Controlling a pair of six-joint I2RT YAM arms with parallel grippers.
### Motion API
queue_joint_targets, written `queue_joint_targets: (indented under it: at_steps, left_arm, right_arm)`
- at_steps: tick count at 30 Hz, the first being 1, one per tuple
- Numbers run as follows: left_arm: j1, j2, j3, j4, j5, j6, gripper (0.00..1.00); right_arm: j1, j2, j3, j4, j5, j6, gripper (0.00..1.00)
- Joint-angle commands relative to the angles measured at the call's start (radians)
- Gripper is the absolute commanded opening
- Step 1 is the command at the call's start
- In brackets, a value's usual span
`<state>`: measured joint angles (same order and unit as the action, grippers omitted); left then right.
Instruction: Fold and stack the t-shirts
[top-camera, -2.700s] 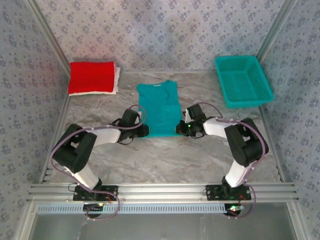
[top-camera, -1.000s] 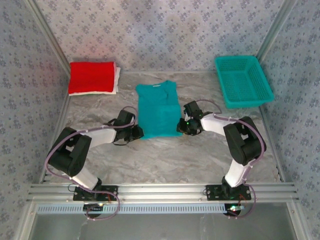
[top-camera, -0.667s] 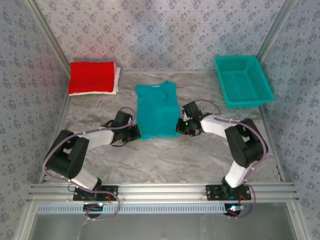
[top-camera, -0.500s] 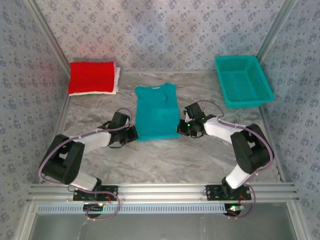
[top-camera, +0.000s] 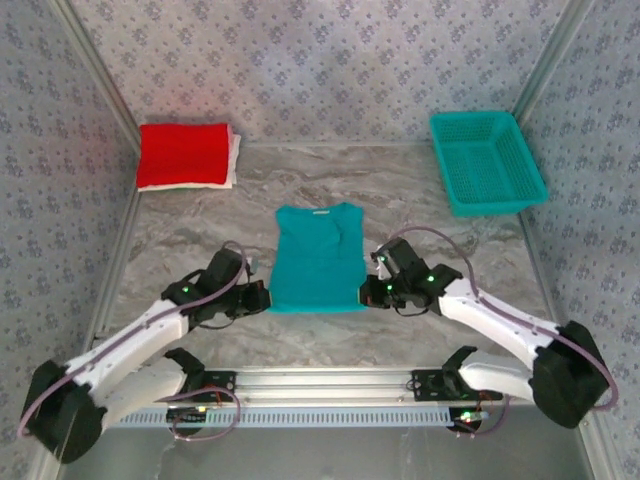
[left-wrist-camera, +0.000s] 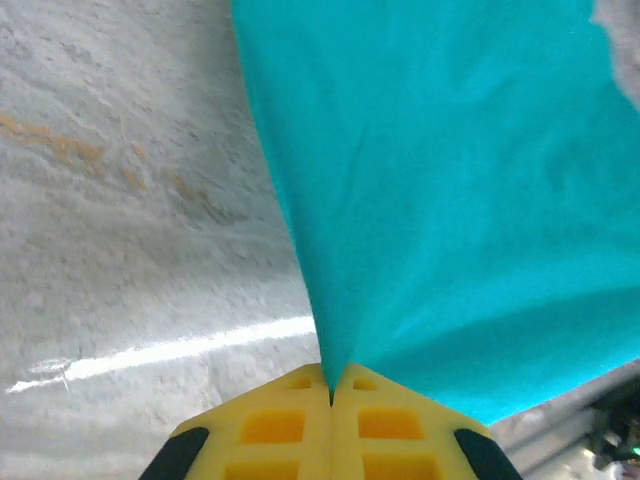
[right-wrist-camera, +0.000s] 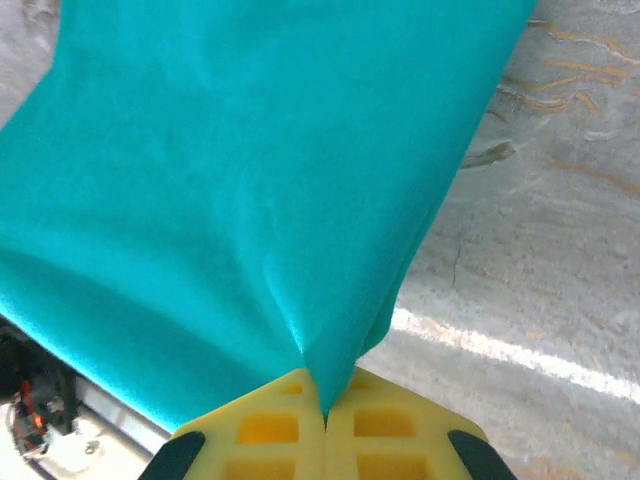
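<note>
Dragged toward 6 o'clock since the earlier frames, the teal shirt (top-camera: 317, 259) is just below the table's (top-camera: 330, 185) centre, near hem held off the table, collar at 12. The left gripper (top-camera: 255, 298) is clamped on its 7 o'clock hem corner and the right gripper (top-camera: 368, 293) on its 5 o'clock corner, yellow fingers (left-wrist-camera: 290, 425) pressed together over cloth. A folded red shirt (top-camera: 184, 153) tops a white one (top-camera: 233, 160) at 10 o'clock. The basket (top-camera: 487, 160) sits at 2.

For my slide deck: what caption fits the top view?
Left gripper and right gripper pinch the teal shirt's near corners; red shirt and basket lie beyond.
</note>
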<state>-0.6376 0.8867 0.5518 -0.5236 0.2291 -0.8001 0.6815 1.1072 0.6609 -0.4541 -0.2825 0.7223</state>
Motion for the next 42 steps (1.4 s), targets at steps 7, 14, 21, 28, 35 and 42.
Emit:
queue_joint_targets:
  at_steps: [7, 14, 21, 28, 35, 42]
  left_arm:
    - [0.044, 0.022, 0.285, -0.116, -0.122, 0.057, 0.0]
    - [0.148, 0.203, 0.442, -0.054, -0.122, 0.15, 0.0]
    - [0.279, 0.375, 0.481, 0.055, -0.052, 0.222, 0.0]
    - [0.347, 0.65, 0.682, 0.076, -0.012, 0.338, 0.21]
    - [0.388, 0.927, 0.992, -0.005, -0.073, 0.382, 0.45]
    - [0.233, 0.659, 0.612, 0.236, -0.179, 0.288, 0.45]
  right_arm:
    - [-0.071, 0.086, 0.297, -0.174, 0.015, -0.024, 0.0]
    - [-0.181, 0.306, 0.52, -0.191, -0.043, -0.059, 0.0]
    - [-0.26, 0.509, 0.648, -0.12, -0.102, -0.075, 0.0]
    - [-0.33, 0.712, 0.808, -0.115, -0.125, -0.083, 0.16]
    - [-0.413, 0.941, 1.118, -0.196, -0.183, -0.14, 0.53]
    - [-0.312, 0.617, 0.687, 0.084, -0.146, -0.202, 0.46]
